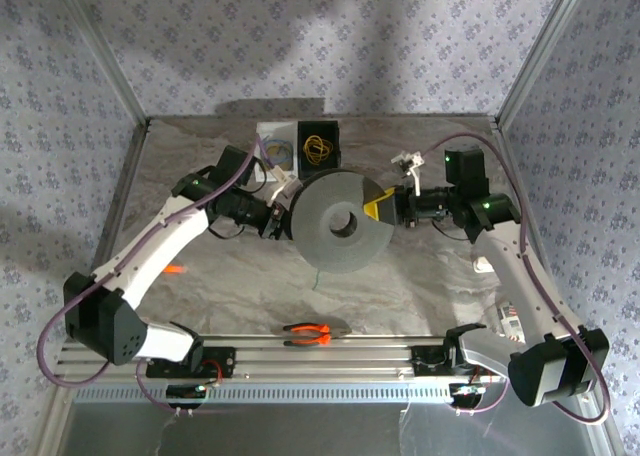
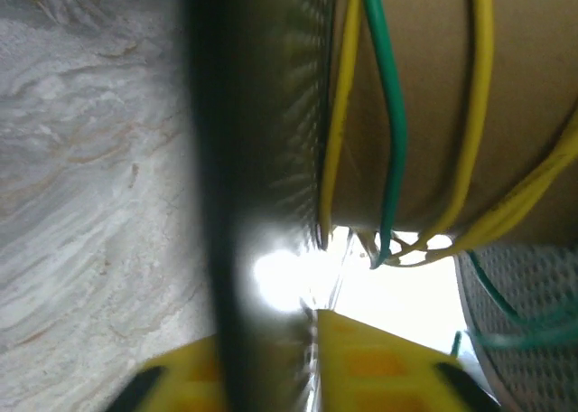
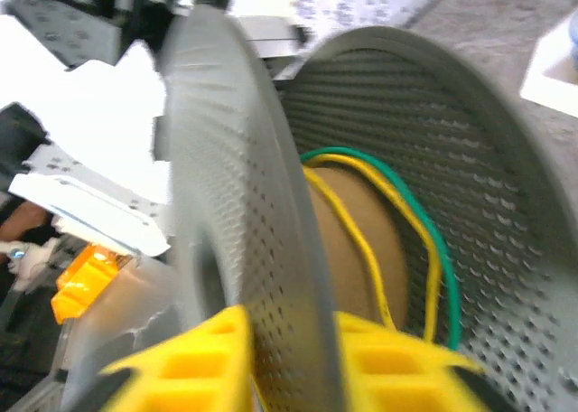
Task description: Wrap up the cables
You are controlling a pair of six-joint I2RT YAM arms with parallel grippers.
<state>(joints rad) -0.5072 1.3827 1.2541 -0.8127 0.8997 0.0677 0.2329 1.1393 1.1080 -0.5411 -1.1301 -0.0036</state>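
Evidently the right gripper (image 3: 298,353) clamps the dark grey round spool (image 1: 320,244) wound with thin yellow-green cables (image 3: 361,240). Whether the left gripper (image 2: 271,376) grips is unclear.

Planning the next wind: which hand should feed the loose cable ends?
Probably left. The left hand sits right by the loose green and yellow cable ends at the spool core; the right hand straddles the flange, suited to steadying it.
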